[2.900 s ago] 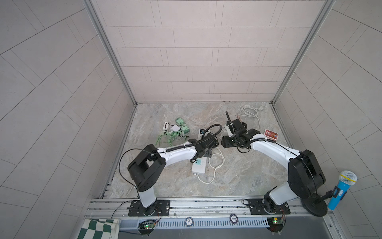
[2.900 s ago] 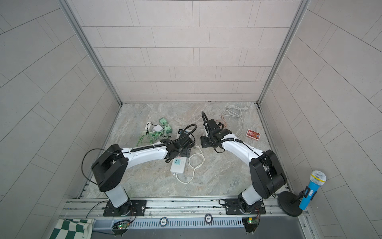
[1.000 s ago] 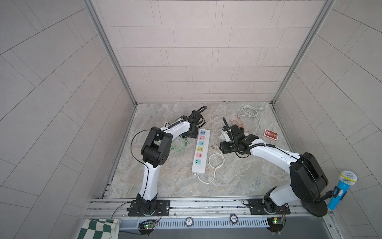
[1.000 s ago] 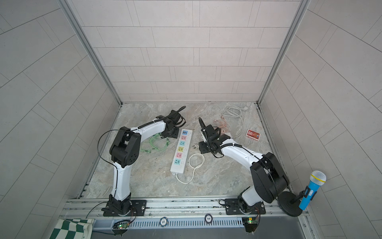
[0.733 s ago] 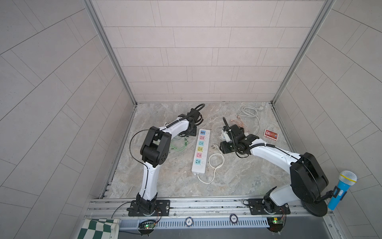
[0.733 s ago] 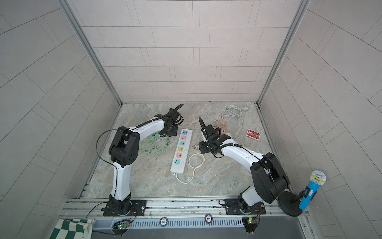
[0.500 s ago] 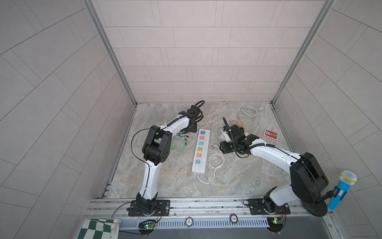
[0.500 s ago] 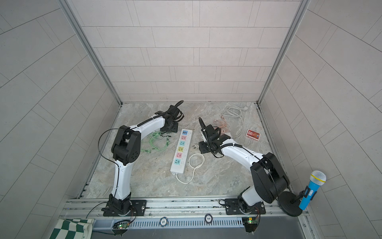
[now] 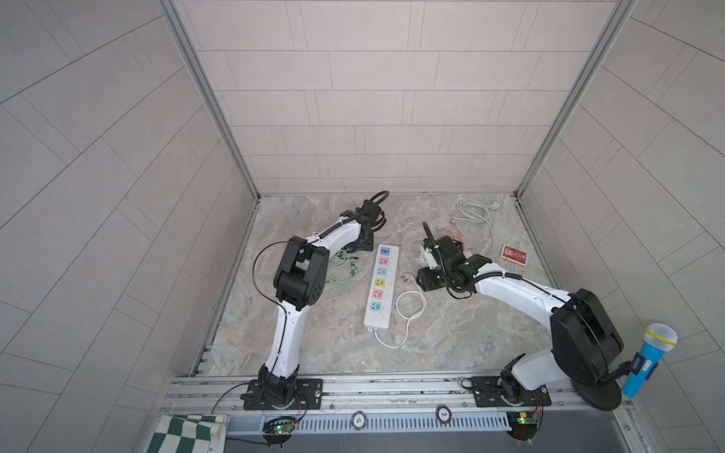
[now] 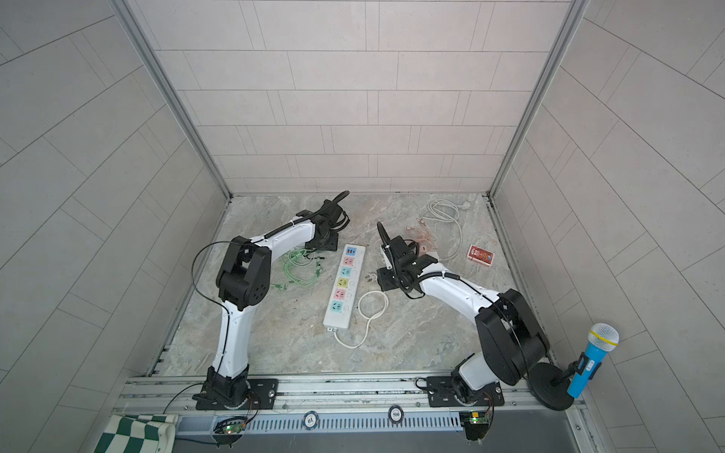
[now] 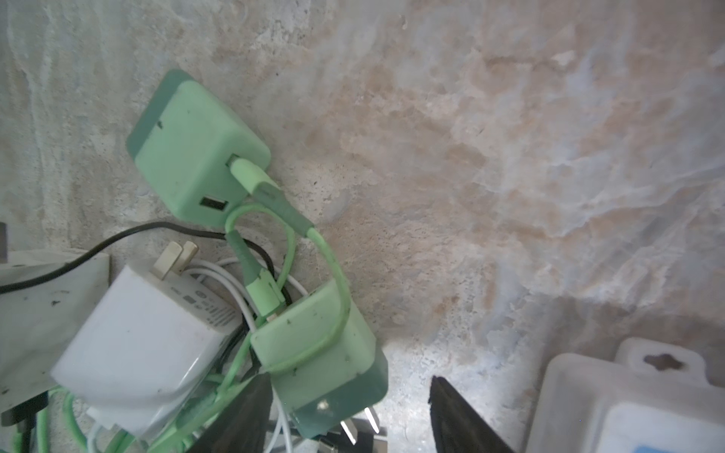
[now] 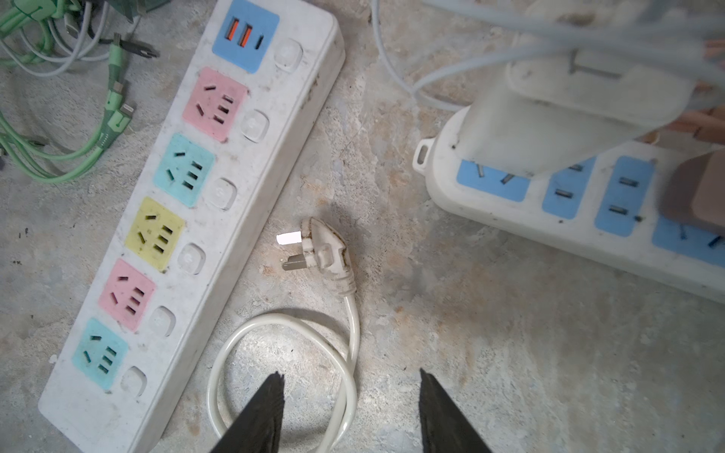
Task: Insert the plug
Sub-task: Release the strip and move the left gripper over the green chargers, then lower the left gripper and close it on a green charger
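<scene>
The white three-pin plug [image 12: 323, 255] lies on the stone floor beside a long white power strip [image 12: 274, 117] with coloured sockets; its cord [image 12: 282, 325] loops back toward me. In both top views the plug [image 9: 406, 277] [image 10: 368, 278] lies between the strip [image 9: 386, 310] [image 10: 355, 292] and my right gripper [image 9: 425, 280] [image 10: 386, 280]. The right gripper [image 12: 349, 376] is open and empty, with the cord loop under its fingers. My left gripper [image 11: 351, 382] [image 9: 363, 245] is open at the strip's far end, over a pile of chargers; a green charger [image 11: 317, 353] lies against one finger.
A second strip with blue sockets [image 12: 549, 188] holds a white adapter [image 12: 549, 117] beside the plug. Another green charger [image 11: 196, 149], a white charger [image 11: 149, 345] and green cables [image 9: 341, 270] lie left of the strip. A red box [image 9: 514, 255] and coiled white cable [image 9: 470, 211] lie back right.
My left arm has swung from over the strip to the back left, and in the last second has crept farther back. The right arm has barely moved.
</scene>
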`<state>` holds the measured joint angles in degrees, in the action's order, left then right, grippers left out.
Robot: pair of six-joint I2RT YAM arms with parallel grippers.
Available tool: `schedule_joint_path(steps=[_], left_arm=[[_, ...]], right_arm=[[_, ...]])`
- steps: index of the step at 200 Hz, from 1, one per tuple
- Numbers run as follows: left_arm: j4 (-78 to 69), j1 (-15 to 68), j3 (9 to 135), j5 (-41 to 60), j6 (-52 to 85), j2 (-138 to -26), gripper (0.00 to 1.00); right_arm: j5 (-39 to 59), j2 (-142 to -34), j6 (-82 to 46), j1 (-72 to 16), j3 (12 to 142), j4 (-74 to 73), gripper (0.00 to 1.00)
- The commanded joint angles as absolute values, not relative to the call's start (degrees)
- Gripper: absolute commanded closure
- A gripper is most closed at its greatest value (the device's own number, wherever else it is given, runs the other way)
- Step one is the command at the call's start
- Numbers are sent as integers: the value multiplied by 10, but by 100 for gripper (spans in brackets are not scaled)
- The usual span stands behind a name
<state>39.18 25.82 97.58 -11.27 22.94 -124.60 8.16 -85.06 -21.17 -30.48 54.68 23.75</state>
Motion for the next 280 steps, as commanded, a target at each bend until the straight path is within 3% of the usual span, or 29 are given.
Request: schedule_joint_path(steps=[1,48,92,280], left_arm=[[389,259,936,-103,239,-1191,31],[386,274,906,-113,243,-1173,31],[393,274,950,-112,245,-1217,37],[408,242,1019,-105,287,-1295,41]], right_arm=[[81,-840,-203,-308,540,234,45],[83,-842,-200,-307,538,232,45],[83,-834,-199,-307,534,231,45],[101,-847,-191,-307,532,219,45]])
